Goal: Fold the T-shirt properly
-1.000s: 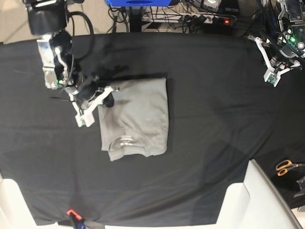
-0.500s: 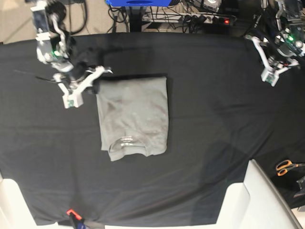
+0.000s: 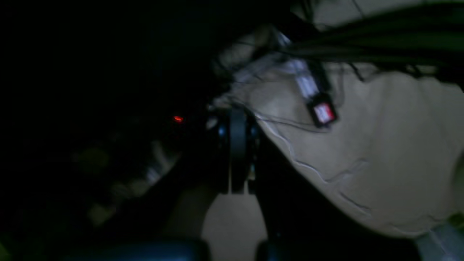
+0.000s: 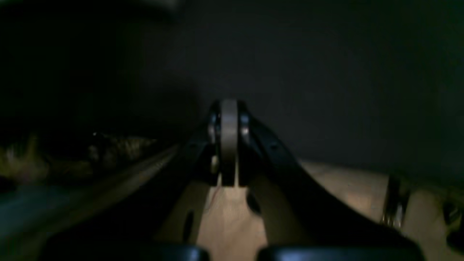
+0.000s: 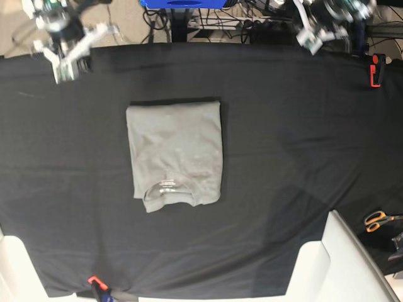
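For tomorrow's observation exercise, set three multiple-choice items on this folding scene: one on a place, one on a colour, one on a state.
1. Where do the scissors lie?
A. beside the T-shirt's collar
B. at the right edge of the base view
C. at the top left corner

2. What colour is the T-shirt?
A. grey
B. red
C. white

3. How does the T-shirt lie?
A. spread flat, sleeves out
B. hanging from one arm
C. folded into a rectangle, no arm touching it

Key: 1 B, the scissors lie far right. 2 A, the T-shirt is grey on the black cloth. 3 C, its sleeves are tucked in and both arms are up at the far edge.
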